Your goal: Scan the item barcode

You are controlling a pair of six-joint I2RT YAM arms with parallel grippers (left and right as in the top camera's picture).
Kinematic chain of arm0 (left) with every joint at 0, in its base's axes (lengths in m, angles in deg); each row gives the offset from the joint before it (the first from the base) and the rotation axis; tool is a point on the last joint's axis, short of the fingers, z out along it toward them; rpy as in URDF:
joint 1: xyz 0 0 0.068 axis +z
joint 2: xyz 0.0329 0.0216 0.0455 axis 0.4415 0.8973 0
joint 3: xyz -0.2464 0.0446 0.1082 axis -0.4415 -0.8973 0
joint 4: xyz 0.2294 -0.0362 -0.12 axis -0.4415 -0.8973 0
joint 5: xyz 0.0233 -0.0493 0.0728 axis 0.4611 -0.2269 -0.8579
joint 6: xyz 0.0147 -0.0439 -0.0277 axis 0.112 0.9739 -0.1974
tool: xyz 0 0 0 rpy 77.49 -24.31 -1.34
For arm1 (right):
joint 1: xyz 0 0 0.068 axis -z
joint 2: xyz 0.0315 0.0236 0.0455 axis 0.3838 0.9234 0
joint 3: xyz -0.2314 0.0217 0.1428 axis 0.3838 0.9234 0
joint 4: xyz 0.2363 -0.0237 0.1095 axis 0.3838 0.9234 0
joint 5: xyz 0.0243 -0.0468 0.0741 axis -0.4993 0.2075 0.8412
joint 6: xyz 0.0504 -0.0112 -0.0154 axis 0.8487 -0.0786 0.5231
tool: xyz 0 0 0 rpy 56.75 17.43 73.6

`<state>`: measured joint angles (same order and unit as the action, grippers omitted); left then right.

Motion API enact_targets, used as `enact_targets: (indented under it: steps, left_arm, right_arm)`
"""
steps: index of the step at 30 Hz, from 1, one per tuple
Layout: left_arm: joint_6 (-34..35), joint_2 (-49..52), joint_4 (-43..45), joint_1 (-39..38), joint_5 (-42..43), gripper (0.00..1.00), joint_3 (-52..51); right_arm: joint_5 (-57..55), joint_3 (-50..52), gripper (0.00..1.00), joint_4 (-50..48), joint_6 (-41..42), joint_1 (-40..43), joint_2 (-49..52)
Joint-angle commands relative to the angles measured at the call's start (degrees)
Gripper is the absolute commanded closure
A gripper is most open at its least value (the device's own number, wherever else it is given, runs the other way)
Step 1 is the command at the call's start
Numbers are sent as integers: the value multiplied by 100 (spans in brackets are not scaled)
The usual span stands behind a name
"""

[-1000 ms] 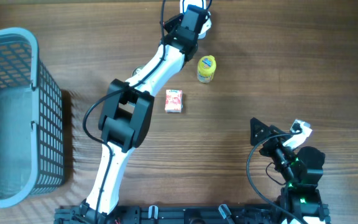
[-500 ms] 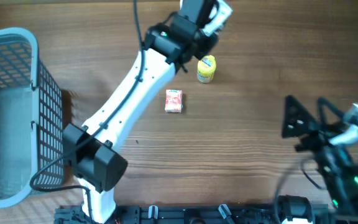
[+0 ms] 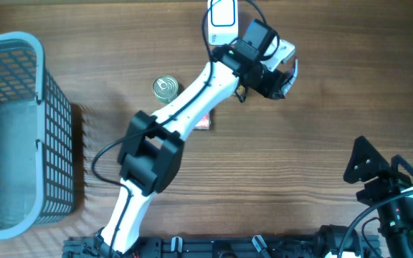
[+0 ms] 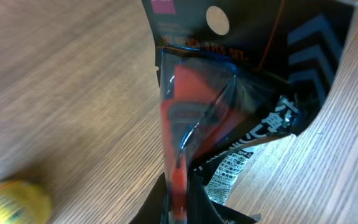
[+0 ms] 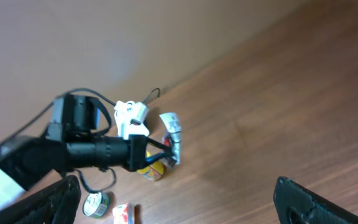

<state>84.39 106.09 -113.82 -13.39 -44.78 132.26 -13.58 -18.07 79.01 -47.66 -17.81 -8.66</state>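
left tool [image 4: 180, 204]: closed, pinching one edge of a glossy black plastic packet with a red insert [image 4: 211, 106], carried at the far middle of the wooden counter [image 3: 300, 143]. a yellow-lidded jar [image 5: 152, 169] stands just beside the packet. further out lie a silver tin can [image 3: 166, 87], a small red-and-white box [image 3: 203, 122] and, at the far left, a blue-grey plastic basket [image 3: 59, 136]. right tool [image 5: 176, 186]: jaws spread wide, holding nothing, well apart from the packet.
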Motion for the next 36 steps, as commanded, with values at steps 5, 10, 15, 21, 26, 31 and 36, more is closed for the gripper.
enact_targets:
  steps: [5,10,15,21,26,31,36]
  left_arm:
    - [94,586,179,-761,195,96,31]
    - [94,662,219,-905,74,66,33]
    - [328,304,151,-901,70,0,46]
    - [-136,-1672,31,-870,-562,0,48]
    - [-1027,-3097,-671,-525,-2470,0,48]
    - [-1005,-3834,-1196,459,-2669,0,48]
    - [-1012,-3877,-1609,909,-2662,0,48]
  right_arm:
    - [-542,-48,0,636,1014,-4,966]
    - [-256,-48,0,697,1119,-4,1259]
    - [-232,-48,0,787,1117,-4,1259]
    - [-302,-48,0,1180,2413,-2,1274]
    - [114,1462,1,208,3477,-4,2262]
    - [1182,1823,9,-1366,2756,-4,4664]
    - [1526,1823,17,-2780,2747,-4,6000]
